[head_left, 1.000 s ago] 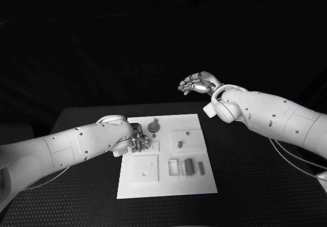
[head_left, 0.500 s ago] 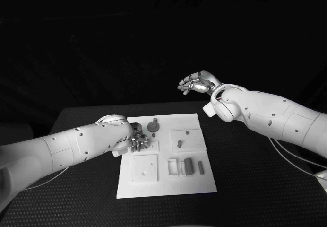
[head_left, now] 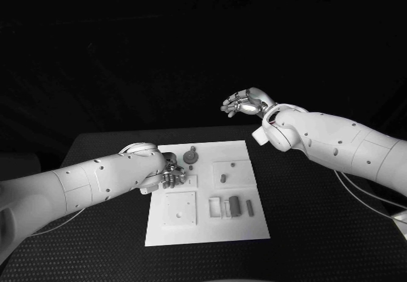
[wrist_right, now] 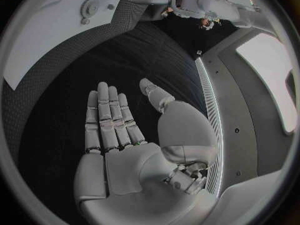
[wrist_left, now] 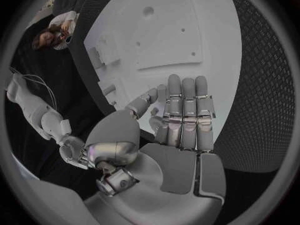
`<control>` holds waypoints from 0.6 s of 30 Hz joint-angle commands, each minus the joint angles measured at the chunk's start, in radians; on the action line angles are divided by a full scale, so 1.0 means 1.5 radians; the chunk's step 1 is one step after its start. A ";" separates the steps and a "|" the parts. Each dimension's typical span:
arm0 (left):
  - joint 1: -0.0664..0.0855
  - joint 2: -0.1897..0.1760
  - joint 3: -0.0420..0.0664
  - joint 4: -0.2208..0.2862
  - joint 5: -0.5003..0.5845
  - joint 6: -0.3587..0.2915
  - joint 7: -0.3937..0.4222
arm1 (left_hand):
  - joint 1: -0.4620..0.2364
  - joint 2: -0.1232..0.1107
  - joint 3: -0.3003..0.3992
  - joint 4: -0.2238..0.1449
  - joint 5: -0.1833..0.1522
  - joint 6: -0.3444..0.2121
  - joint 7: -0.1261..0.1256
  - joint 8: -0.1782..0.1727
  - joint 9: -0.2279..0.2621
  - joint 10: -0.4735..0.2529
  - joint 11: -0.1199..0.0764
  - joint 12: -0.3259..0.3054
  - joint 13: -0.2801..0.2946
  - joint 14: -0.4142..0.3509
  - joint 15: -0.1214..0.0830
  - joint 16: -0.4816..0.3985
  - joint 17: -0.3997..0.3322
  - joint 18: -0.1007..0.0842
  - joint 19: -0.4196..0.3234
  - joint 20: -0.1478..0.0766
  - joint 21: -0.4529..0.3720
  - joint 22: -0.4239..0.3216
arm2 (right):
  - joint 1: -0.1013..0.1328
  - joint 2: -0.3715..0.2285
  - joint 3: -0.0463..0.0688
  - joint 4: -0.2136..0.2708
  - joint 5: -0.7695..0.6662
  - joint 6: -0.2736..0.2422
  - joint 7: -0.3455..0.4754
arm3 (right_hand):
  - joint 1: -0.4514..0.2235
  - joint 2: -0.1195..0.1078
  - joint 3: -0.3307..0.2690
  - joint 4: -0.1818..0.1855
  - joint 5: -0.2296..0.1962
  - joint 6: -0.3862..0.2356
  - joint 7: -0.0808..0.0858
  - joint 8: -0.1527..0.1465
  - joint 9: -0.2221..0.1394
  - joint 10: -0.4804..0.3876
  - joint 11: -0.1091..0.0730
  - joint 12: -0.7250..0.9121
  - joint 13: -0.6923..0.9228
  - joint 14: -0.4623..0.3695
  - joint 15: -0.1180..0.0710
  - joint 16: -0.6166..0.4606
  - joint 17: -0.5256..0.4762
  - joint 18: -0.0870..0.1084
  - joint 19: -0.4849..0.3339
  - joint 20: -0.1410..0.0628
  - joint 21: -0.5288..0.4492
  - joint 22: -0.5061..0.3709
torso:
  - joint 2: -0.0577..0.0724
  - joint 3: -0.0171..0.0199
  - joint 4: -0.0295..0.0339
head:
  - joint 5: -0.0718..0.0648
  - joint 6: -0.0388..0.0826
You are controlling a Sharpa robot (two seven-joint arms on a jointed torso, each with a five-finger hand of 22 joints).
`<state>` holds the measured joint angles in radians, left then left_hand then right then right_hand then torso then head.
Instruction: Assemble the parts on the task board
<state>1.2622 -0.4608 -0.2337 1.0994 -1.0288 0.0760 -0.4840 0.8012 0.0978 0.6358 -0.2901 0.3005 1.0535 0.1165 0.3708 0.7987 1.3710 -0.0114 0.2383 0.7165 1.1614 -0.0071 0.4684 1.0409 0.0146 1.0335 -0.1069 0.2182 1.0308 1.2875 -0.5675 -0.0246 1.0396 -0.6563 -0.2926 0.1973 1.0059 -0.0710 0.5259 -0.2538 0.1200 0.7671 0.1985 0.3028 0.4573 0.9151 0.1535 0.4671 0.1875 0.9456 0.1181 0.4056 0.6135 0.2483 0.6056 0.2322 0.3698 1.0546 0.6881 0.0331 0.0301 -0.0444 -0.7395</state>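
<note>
Black table point(head_left: 305, 223) with white task board point(head_left: 207, 235): left hand point(head_left: 172, 174) low over the board's left edge, fingers curled, most likely holding a part; right hand point(head_left: 246, 103) raised beyond the table, flat-open in its wrist view point(wrist_right: 119, 150).

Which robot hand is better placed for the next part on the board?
Left. The left robot hand sits low over the task board beside the parts; the right robot hand is raised beyond the table, open.

Right hand point(wrist_right: 125, 150) flat and empty, task board point(wrist_right: 56, 40) beyond, black table point(wrist_right: 125, 60)
</note>
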 commanded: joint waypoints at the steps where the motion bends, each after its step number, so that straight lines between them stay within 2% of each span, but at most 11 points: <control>1: -0.006 0.001 -0.003 -0.001 -0.012 -0.002 -0.003 | -0.002 0.008 0.011 0.000 0.013 0.056 -0.051 0.005 0.004 0.006 -0.002 0.004 0.003 0.005 -0.002 0.006 0.001 -0.009 0.006 -0.001 0.005 0.005 | 0.000 0.001 0.000 0.000 0.000 0.010 0.005 | 0.003 0.006 -0.005 -0.001 0.001 0.001 0.005 0.003 -0.001 0.005 0.000 -0.004 -0.001 0.003 -0.001 -0.005 0.001 -0.007 0.000 0.005 -0.004 0.000 | 0.000 0.0002 0.0000 | -0.001 0.000; 3: -0.006 0.001 -0.003 -0.001 -0.012 -0.002 -0.002 | -0.005 0.008 0.012 -0.001 0.022 0.058 -0.052 0.007 0.008 0.008 -0.003 0.007 0.006 0.006 -0.002 0.010 0.001 -0.008 0.008 -0.002 0.006 0.008 | 0.000 0.001 0.000 0.000 0.000 0.011 0.005 | 0.003 0.006 -0.005 -0.001 0.001 0.001 0.005 0.003 -0.001 0.005 0.000 -0.004 -0.001 0.003 -0.001 -0.005 0.001 -0.007 0.000 0.005 -0.004 0.000 | 0.000 0.0002 -0.0001 | -0.001 0.000; 9: -0.006 0.004 -0.003 0.002 -0.012 -0.004 -0.002 | -0.006 0.007 0.012 0.000 0.022 0.058 -0.053 0.007 0.009 0.008 -0.004 0.008 0.006 0.006 -0.003 0.011 0.000 -0.009 0.008 -0.002 0.006 0.010 | 0.000 0.001 0.000 0.000 0.000 0.011 0.005 | 0.003 0.006 -0.005 -0.001 0.001 0.001 0.005 0.003 -0.001 0.005 0.000 -0.004 -0.001 0.003 -0.001 -0.005 0.001 -0.007 0.000 0.005 -0.005 0.000 | 0.000 0.0005 -0.0003 | 0.000 -0.001; 15: -0.006 0.007 -0.003 0.004 -0.012 -0.002 -0.002 | -0.012 0.008 0.014 0.001 -0.002 0.056 -0.052 0.006 0.014 0.004 -0.003 0.009 0.009 0.002 -0.003 0.014 -0.004 -0.009 0.007 -0.002 0.005 0.016 | 0.000 0.002 0.000 0.000 0.000 0.012 0.005 | 0.003 0.006 -0.005 -0.001 0.001 0.000 0.005 0.003 -0.001 0.006 0.000 -0.004 -0.001 0.002 -0.001 -0.005 0.001 -0.007 0.000 0.005 -0.005 0.000 | 0.000 0.0004 -0.0003 | 0.001 0.000; 17: -0.006 0.007 -0.003 0.004 -0.012 0.000 -0.001 | -0.016 0.008 0.014 0.003 -0.027 0.056 -0.052 0.005 0.016 0.004 -0.003 0.010 0.010 0.002 -0.003 0.017 -0.006 -0.008 0.008 -0.002 0.004 0.019 | 0.000 0.002 0.000 0.000 0.000 0.012 0.005 | 0.004 0.006 -0.005 -0.001 0.001 0.000 0.005 0.003 -0.001 0.006 0.000 -0.004 -0.001 0.002 -0.001 -0.006 0.001 -0.007 0.000 0.005 -0.005 0.000 | 0.000 0.0005 -0.0002 | 0.001 -0.001; 18: -0.006 0.008 -0.003 0.004 -0.012 0.000 -0.001 | -0.018 0.009 0.013 0.005 -0.032 0.057 -0.052 0.005 0.017 0.004 -0.003 0.010 0.010 0.002 -0.003 0.018 -0.007 -0.008 0.008 -0.002 0.004 0.020 | 0.000 0.002 0.000 0.000 0.000 0.013 0.005 | 0.004 0.006 -0.005 -0.001 0.001 0.000 0.005 0.003 -0.001 0.006 0.000 -0.004 -0.001 0.002 -0.001 -0.006 0.001 -0.007 0.000 0.005 -0.005 0.000 | 0.000 0.0005 -0.0002 | 0.000 -0.001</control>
<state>1.2615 -0.4552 -0.2347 1.1022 -1.0450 0.0719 -0.4879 0.7766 0.1070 0.6552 -0.2904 0.2571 1.0569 0.1131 0.3789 0.8243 1.3796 -0.0157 0.2500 0.7309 1.1649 -0.0106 0.4931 1.0303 0.0146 1.0405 -0.1104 0.2256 1.0603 1.2874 -0.5650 -0.0246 1.0388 -0.6562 -0.2885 0.1972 1.0099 -0.0670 0.5259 -0.2538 0.1200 0.7671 0.1985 0.3028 0.4571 0.9151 0.1535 0.4671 0.1867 0.9456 0.1180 0.4015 0.6143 0.2484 0.6056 0.2321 0.3659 1.0546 0.6880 0.0337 0.0297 -0.0432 -0.7400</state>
